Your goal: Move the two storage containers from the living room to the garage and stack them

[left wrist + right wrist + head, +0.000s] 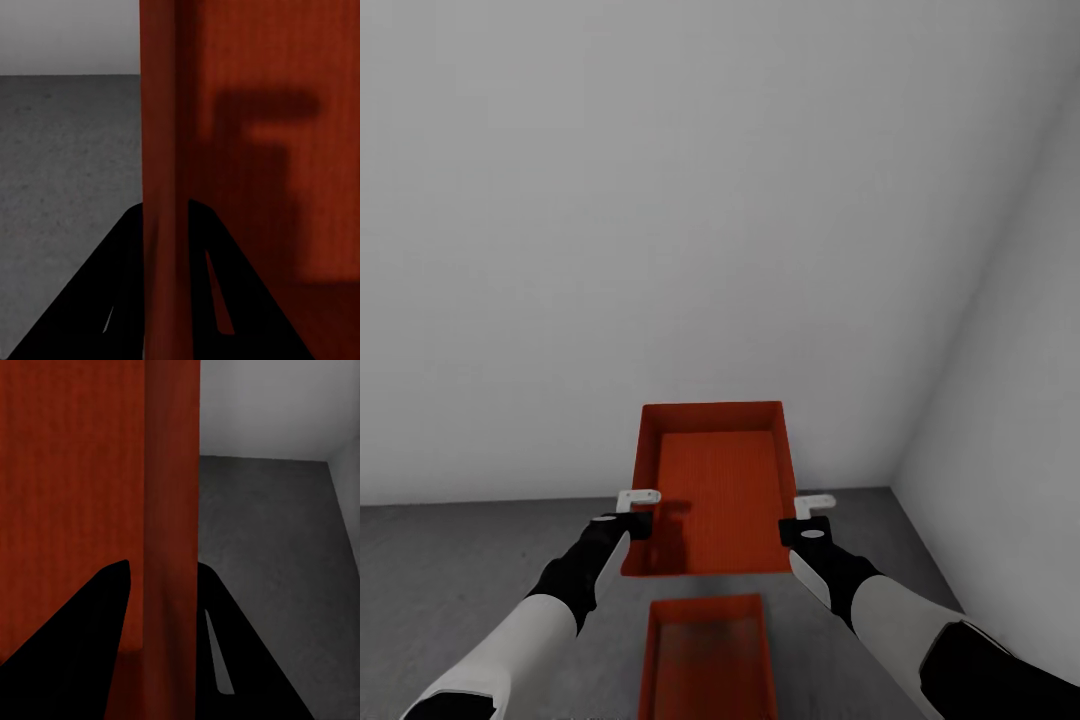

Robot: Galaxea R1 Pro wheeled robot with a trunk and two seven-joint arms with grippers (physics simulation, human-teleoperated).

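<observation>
I hold one orange-red storage container (712, 490) in the air in front of me, level, above the dark grey concrete floor (450, 570). My left gripper (636, 510) is shut on its left wall (161, 187). My right gripper (806, 516) is shut on its right wall (172, 547), one dark finger on each side. The second storage container (708, 655) sits on the floor below and nearer to me, partly cut off by the picture's lower edge. The held one hangs above and just beyond it.
Plain pale grey garage walls stand close: one straight ahead (660, 200) and one on the right (1020, 400), meeting in a corner at the floor (890, 488). Bare concrete stretches to the left of the containers.
</observation>
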